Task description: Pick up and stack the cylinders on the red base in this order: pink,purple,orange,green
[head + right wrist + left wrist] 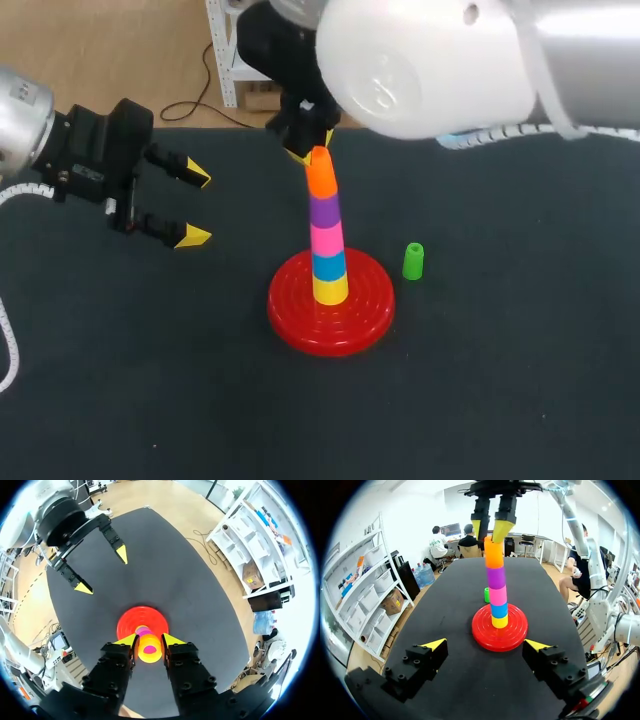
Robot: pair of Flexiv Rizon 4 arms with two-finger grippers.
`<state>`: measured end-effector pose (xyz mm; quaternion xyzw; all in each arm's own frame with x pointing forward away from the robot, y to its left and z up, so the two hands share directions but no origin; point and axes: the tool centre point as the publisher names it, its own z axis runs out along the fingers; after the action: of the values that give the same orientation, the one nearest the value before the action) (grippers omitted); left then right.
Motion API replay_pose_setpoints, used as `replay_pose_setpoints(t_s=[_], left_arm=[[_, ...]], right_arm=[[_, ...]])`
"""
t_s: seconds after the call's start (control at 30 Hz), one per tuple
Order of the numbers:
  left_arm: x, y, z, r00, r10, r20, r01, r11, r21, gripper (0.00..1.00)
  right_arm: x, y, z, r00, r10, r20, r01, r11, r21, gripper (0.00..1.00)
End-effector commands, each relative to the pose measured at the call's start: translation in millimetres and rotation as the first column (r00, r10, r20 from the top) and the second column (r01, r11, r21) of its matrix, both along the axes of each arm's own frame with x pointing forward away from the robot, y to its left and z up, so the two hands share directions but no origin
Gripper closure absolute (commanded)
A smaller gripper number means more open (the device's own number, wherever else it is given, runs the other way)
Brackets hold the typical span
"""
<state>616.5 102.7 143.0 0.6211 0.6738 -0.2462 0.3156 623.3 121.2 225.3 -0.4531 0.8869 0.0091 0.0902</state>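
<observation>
The green cylinder (413, 261) stands upright on the surface (520, 380), just right of the red base (300, 322), below and right of the right pincer (150, 641) — the nearer one. That pincer sits at the orange cylinder (321, 176) topping the stack; whether it grips, I cannot tell. The left pincer (197, 206) gapes wide at frame left. One cylinder each — green, orange, purple cylinder (323, 210), pink cylinder (327, 240).

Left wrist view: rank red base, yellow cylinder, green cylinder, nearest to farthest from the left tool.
1. red base: straight ahead of the left tool, its near rim closest.
2. yellow cylinder: upright at the base's centre.
3. green cylinder: on the table beyond the base.
</observation>
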Motion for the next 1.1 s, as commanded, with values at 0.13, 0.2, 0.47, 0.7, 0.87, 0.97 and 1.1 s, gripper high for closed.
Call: replay_pose_setpoints(t_s=[0.13, 0.2, 0.47, 0.7, 0.87, 0.97, 1.1], left_arm=[[0.7, 1, -1.1, 1.0, -0.002, 0.002, 0.002, 1.0, -0.003, 0.0], [0.7, 1, -1.1, 1.0, -0.002, 0.002, 0.002, 1.0, -0.003, 0.0], [0.7, 1, -1.1, 1.0, -0.002, 0.002, 0.002, 1.0, -0.003, 0.0], [0.7, 1, -1.1, 1.0, -0.002, 0.002, 0.002, 1.0, -0.003, 0.0], [0.7, 1, -1.1, 1.0, -0.002, 0.002, 0.002, 1.0, -0.003, 0.0], [0.7, 1, -1.1, 1.0, -0.002, 0.002, 0.002, 1.0, -0.003, 0.0], [0.7, 1, -1.1, 1.0, -0.002, 0.002, 0.002, 1.0, -0.003, 0.0]], right_arm=[[3.8, -9, -15, 1.0, -0.016, -0.019, 0.017, 1.0, 0.006, 1.0], [2.4, -12, -18, 1.0, -0.016, -0.02, 0.017, 1.0, 0.009, 1.0], [-11.6, -23, -22, 1.0, -0.016, -0.019, 0.017, 0.999, 0.041, 1.0], [-15.0, -23, -34, 1.0, -0.022, -0.023, 0.022, 0.999, 0.024, 1.0], [-14.0, -21, -37, 1.0, -0.016, -0.02, 0.017, 1.0, 0.015, 1.0], [-13.6, -20, -29, 1.0, -0.005, -0.009, 0.006, 0.999, 0.036, 1.0], [-12.9, -22, -13, 1.0, -0.017, 0.021, 0.015, 0.998, 0.064, 0.0]])
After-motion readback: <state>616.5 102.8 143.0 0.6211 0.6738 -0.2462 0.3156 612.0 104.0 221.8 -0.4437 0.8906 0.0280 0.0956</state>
